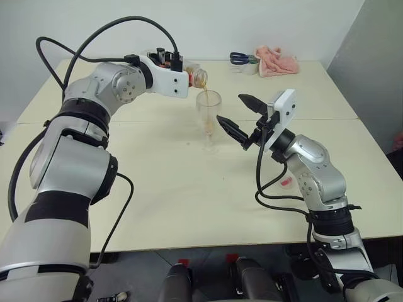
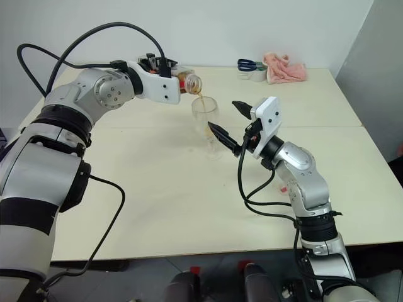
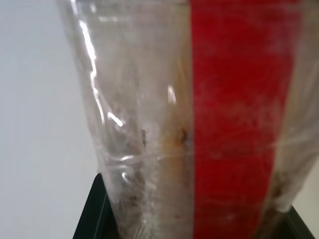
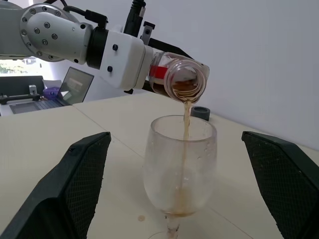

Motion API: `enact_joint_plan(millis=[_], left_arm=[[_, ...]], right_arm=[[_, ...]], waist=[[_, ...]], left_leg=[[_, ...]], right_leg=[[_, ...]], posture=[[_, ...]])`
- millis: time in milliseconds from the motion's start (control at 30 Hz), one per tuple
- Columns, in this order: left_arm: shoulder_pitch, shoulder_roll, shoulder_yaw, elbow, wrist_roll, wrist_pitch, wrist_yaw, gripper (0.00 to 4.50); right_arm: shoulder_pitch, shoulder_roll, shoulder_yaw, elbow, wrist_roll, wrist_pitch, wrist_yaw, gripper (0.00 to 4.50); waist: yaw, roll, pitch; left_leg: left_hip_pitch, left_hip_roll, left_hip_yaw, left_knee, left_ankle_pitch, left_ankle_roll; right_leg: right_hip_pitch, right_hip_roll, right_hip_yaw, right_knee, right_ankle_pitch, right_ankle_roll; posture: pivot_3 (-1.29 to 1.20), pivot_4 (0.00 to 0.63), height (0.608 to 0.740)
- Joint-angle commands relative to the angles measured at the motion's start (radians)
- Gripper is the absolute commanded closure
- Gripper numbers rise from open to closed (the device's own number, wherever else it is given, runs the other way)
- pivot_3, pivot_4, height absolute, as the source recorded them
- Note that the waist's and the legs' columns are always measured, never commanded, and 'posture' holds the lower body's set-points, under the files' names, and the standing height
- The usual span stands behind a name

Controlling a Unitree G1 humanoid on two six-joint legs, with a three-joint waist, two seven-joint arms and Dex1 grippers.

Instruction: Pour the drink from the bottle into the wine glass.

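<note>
Pale cream table (image 1: 157, 207) against a white wall; at the far edge a pink cloth (image 1: 277, 61) with blue-handled scissors (image 1: 239, 58) just beside it, well apart from the work. The wine glass (image 1: 208, 113) stands upright near the table's middle. Left gripper (image 1: 179, 68) clamped tight on the bottle (image 4: 177, 79), which lies tipped about level, its mouth just above the glass rim. A thin stream of the drink (image 4: 187, 117), reddish-brown, falls from the neck into the bowl; a shallow pool sits at the bottom of the bowl. Red label strip visible on the bottle. Right gripper (image 1: 242, 116) hovers just beside the glass, fingers spread wide apart, touching nothing.
</note>
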Motion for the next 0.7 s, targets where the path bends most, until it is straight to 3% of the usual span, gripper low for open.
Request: enact_joint_plan(millis=[33, 700], left_arm=[[-0.052, 0.022, 0.000, -0.013, 0.003, -0.007, 0.033, 2.88], [-0.071, 0.041, -0.056, -0.009, 0.064, -0.011, 0.091, 2.88]], right_arm=[[-0.005, 0.000, -0.016, -0.034, 0.010, -0.017, 0.004, 0.00], [-0.003, 0.009, -0.004, -0.033, 0.009, -0.023, 0.014, 0.00]], waist=[[0.000, 0.000, 0.000], [0.000, 0.000, 0.000]], left_leg=[[0.000, 0.000, 0.000, 0.000, 0.000, 0.000], [0.001, 0.000, 0.000, 0.003, 0.000, 0.000]], right_leg=[[0.000, 0.000, 0.000, 0.000, 0.000, 0.000], [0.000, 0.000, 0.000, 0.006, 0.000, 0.000]], posture=[[0.00, 0.150, 0.740], [0.00, 0.150, 0.740]])
